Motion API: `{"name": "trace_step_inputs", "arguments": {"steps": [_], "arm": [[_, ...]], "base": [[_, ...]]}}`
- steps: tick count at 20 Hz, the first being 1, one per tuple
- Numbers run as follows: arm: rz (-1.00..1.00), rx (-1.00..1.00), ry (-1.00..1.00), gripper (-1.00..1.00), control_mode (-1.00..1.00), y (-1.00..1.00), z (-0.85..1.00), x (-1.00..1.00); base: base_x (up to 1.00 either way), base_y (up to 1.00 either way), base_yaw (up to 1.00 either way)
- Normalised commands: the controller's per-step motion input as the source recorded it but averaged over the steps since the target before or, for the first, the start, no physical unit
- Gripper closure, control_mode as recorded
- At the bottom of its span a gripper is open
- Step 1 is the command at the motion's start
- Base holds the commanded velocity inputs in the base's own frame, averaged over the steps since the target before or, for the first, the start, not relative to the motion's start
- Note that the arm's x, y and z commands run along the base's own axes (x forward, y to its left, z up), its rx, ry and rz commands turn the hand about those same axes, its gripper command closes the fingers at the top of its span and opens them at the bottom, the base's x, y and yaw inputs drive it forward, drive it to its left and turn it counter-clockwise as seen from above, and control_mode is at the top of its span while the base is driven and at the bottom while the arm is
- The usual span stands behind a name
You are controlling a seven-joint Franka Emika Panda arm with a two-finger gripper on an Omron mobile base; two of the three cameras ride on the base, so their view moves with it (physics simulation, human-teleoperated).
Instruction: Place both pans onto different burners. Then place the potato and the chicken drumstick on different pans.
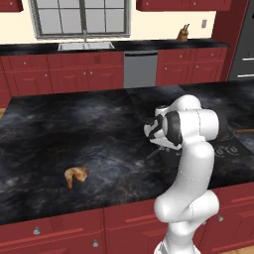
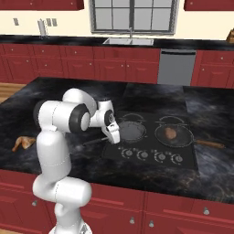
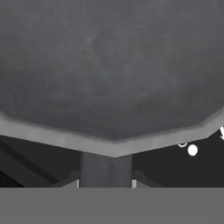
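the near pan (image 2: 130, 130) sits on the front left burner of the black cooktop (image 2: 183, 160), and its thin handle (image 2: 93, 141) points left over the dark counter (image 2: 219, 173). in the hand view its grey floor (image 3: 109, 65) and rim are very close, with the handle root between the low finger tips. the gripper (image 2: 112, 132) is at this pan's left rim, but i cannot tell if the fingers are spread or pinching. the second pan (image 2: 173, 135) is on the burner to the right, with the potato (image 2: 170, 133) inside it. the chicken drumstick (image 1: 75, 175) lies on the counter, well apart to the left of the arm.
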Motion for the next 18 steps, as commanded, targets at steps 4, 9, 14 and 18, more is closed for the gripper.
{"name": "trace_step_inputs", "arguments": {"steps": [4, 9, 14, 18], "arm": [[0.0, 0.0, 0.0, 1.0, -1.0, 0.0, -0.4, -0.01], [0.03, 0.0, -0.02, -1.0, -1.0, 0.0, -0.05, -0.24], [0.12, 0.0, -0.08, -1.0, -1.0, 0.0, 0.48, -0.34], [0.15, 0.0, -0.08, -1.0, -1.0, 0.0, 0.67, -0.31]], "base": [[0.0, 0.0, 0.0], [0.0, 0.0, 0.0], [0.0, 0.0, 0.0], [0.0, 0.0, 0.0]]}}
